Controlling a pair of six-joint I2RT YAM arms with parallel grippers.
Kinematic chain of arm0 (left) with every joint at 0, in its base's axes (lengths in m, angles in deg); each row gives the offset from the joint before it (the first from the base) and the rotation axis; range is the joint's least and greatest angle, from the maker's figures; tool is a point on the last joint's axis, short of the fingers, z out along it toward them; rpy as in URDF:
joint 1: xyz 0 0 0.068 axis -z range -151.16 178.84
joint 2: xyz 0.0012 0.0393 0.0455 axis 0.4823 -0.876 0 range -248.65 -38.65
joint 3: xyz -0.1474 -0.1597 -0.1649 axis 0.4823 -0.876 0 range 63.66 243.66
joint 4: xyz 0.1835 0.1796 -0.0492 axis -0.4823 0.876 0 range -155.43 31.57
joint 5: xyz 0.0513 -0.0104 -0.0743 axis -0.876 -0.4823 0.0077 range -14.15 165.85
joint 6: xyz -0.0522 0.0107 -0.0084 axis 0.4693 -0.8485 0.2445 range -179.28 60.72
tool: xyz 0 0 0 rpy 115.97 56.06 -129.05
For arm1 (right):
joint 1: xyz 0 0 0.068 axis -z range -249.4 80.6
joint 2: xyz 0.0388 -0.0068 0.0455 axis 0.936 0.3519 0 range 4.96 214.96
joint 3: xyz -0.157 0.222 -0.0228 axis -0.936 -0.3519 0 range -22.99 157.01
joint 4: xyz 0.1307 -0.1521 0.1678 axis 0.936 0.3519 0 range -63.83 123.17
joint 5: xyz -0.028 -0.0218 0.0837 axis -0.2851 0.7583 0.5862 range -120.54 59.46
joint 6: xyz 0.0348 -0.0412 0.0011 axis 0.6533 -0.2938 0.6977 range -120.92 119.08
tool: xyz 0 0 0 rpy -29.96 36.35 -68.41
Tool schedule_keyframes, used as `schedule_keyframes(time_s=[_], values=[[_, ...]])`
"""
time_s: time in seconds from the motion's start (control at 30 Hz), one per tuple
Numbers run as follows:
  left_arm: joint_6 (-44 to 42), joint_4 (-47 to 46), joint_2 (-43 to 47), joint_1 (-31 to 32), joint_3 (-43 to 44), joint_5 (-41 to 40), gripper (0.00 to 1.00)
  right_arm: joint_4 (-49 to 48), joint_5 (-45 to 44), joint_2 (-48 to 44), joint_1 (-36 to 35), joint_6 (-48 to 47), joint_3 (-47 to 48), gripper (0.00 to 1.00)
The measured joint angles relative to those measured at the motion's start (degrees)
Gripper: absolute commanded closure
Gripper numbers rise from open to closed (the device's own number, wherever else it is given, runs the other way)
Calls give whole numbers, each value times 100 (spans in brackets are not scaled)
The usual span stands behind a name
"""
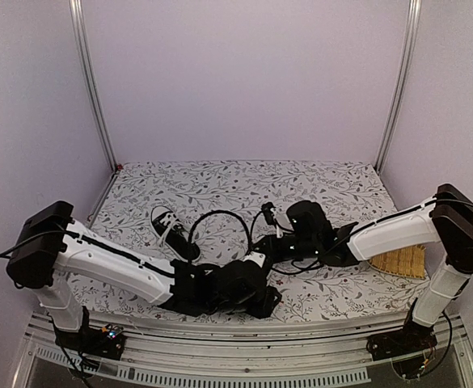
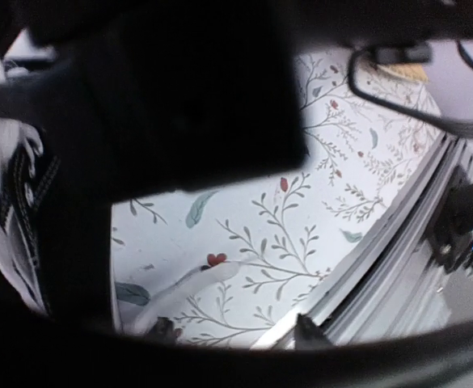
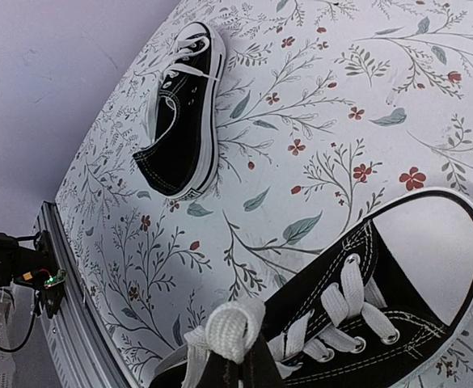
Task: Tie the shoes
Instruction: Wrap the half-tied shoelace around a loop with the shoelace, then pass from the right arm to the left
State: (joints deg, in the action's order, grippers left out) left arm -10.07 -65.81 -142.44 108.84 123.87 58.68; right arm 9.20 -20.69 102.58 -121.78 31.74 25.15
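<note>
Lace (image 3: 230, 327) from the near shoe (image 3: 398, 323) sits pinched in the right gripper (image 3: 240, 368), probably taut for knotting; the left gripper (image 1: 262, 299) is open and empty.

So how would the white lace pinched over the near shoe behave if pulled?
The lace is probably floppy: it folds over where the jaws of the right gripper pinch it. Its coarse weave likely grips rather than slips. The near shoe looks small and light, so a hard pull may drag it.
</note>
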Motion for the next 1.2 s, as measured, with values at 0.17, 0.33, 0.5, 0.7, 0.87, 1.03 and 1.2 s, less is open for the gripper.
schedule_keyframes(time_s=[0.17,0.33,0.5,0.7,0.87,1.03,1.2], values=[[-68,4,612,46,-566,-306,31,35,24,-122,7,-59,0,98],[-109,31,1198,-4,-1102,-328,30,35,57,-223,9,-177,-26,98],[-116,61,1547,-275,-1388,-249,33,-46,170,-284,42,-315,-181,98],[-205,-295,1939,-861,-1432,-15,31,-428,560,-284,44,-549,-409,98],[-341,-844,2052,-1276,-1432,455,31,-662,850,-284,50,-723,-546,98],[-466,-1117,1853,-1718,-1381,981,32,-815,1078,-264,55,-835,-592,98],[-509,-1276,1344,-1910,-1165,1419,36,-938,1231,-190,55,-855,-592,98]])
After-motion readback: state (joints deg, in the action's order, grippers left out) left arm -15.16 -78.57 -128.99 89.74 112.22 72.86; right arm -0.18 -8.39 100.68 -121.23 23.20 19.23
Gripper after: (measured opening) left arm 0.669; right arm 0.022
